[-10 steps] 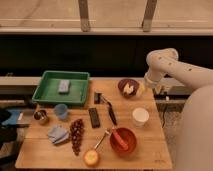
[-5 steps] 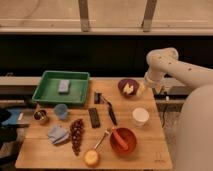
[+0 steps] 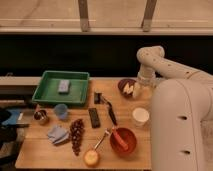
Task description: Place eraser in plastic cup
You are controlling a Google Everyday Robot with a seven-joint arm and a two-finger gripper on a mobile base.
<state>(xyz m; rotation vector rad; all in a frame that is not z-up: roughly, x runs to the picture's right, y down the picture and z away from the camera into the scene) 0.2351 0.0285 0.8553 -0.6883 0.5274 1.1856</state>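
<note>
One flat black rectangular eraser [image 3: 94,117] near round light-blue plastic cup [image 3: 61,111]; gripper [image 3: 133,90] at dark bowl [image 3: 124,84], jaws apart.

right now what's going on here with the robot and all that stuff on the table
A one-armed robot is meant to put the eraser into the plastic cup, but nothing is picked up yet. Its end effector is open and empty at the right rear of the table, by the dark bowl, away from both things. The eraser lies flat mid-table. The cup stands upright to its left, in front of the green tray.
</note>
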